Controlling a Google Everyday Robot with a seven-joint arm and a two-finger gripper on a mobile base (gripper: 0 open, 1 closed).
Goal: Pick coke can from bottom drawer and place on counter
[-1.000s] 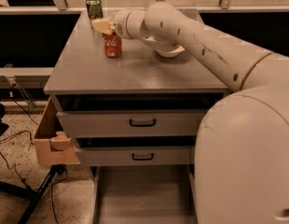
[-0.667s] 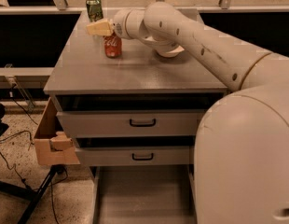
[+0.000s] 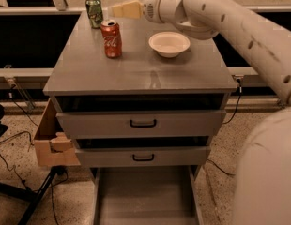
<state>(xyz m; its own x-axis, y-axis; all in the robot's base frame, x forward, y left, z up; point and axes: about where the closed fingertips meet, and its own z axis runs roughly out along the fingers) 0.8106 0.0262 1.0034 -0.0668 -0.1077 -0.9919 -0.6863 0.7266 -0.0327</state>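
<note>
Coke can (image 3: 111, 38) upright on the counter (image 3: 136, 76), left of the bowl (image 3: 169, 43), in front of the green can (image 3: 94, 11), no longer gripped. Gripper (image 3: 128, 9) raised off it, hovering at the rear beside the green can, apart from both; spread or pressed together, cannot tell. 1 second ago down at the can's top. Bottom drawer (image 3: 145, 198) open, no can inside. Placing judged done; only retreat left.

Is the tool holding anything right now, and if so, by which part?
Nothing is held. The tool hangs over the counter, apart from the upright coke can.
</note>
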